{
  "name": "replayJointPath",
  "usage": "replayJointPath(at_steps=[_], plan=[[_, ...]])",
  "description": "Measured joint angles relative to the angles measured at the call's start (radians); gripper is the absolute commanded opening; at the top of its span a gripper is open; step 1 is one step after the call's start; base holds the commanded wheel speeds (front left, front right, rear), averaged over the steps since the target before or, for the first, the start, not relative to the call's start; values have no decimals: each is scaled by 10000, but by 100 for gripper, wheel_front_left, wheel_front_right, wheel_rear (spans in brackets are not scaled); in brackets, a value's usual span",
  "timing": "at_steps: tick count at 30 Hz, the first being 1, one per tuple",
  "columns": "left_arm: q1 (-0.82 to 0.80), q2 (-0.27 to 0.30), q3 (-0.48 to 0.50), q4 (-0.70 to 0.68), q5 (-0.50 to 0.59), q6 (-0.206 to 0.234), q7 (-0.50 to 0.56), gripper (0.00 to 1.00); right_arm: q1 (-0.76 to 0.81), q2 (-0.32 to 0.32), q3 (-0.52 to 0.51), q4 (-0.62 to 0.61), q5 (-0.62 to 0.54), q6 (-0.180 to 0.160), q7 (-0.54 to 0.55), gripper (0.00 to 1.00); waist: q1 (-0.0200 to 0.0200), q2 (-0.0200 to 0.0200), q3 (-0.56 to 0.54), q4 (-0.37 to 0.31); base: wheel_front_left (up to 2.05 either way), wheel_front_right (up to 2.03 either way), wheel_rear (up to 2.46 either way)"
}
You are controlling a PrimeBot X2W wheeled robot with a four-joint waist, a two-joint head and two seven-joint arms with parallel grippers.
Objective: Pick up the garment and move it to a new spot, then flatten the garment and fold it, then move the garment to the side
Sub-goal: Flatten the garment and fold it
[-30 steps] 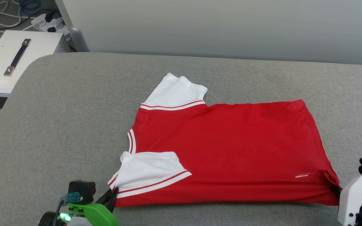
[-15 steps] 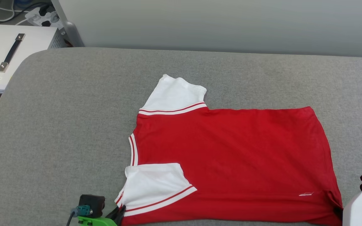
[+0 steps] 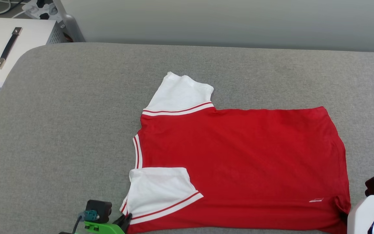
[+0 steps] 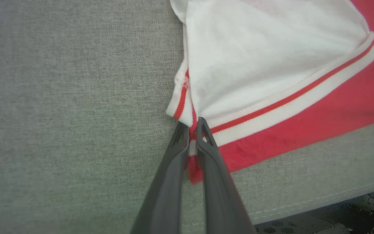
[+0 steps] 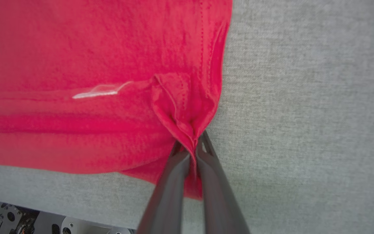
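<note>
The garment [image 3: 239, 156], a red jersey with white sleeves and red-and-white trim, lies spread sideways on the grey cushion, neck toward the left. One white sleeve [image 3: 182, 92] points away and the other [image 3: 157, 188] is folded onto the red body. My left gripper [image 3: 126, 219] is shut on the near shoulder corner, pinching trim and red fabric [image 4: 192, 130] between its fingers. At the near hem corner my right gripper [image 3: 344, 216] is shut on a bunched fold of red cloth [image 5: 190, 143]. A small white label [image 5: 99, 91] sits beside that fold.
The grey cushioned surface [image 3: 67, 123] has free room to the left of the jersey and beyond it. Its near edge [image 4: 304, 203] runs just behind both grippers. A white box with a black handle [image 3: 8, 48] stands off the far left corner, before a pale wall [image 3: 226, 22].
The camera view has shifted, so the cushion's far edge sits higher in the picture. The jersey's body has spread wider and flatter, with the far hem edge farther right. Both grippers keep their hold on the near corners.
</note>
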Motion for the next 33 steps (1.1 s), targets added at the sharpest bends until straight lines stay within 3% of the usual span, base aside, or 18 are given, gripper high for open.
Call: replayJointPath(at_steps=[2,3,4,5,16,24,29,33], plan=[[-12,-33,-12,63,0,-4,-54,0,-14,-35,50,71,2,0,-21,0,0,0,-36,11,0,0,0],[-12,-56,-13,94,0,-4,-104,28,-23,-48,67,115,4,0,-38,0,0,0,-62,17,0,0,0],[-13,-75,-19,127,2,0,-176,100,-31,-84,157,150,25,0,-77,25,0,0,-95,22,0,0,0],[-15,-86,-19,165,2,2,-198,100,-32,-113,199,165,27,0,-107,100,0,0,-127,27,0,0,0],[-114,-119,535,-288,46,148,-1522,100,-192,-336,426,-639,284,-6,-1221,100,0,0,-725,14,0,0,0],[-438,-311,1112,-1216,533,414,-2964,100,-567,-303,587,-1292,-15,-6,-3820,100,0,0,-905,-48,0,0,0],[-441,-629,1710,-1778,1001,449,-3156,100,-570,-42,794,-1250,-247,-6,-5313,100,0,0,-911,-72,0,0,0],[-325,-1045,2512,-2420,1992,272,-3166,100,-568,297,825,-1175,-514,-6,-6504,100,0,0,-870,-129,0,0,0]])
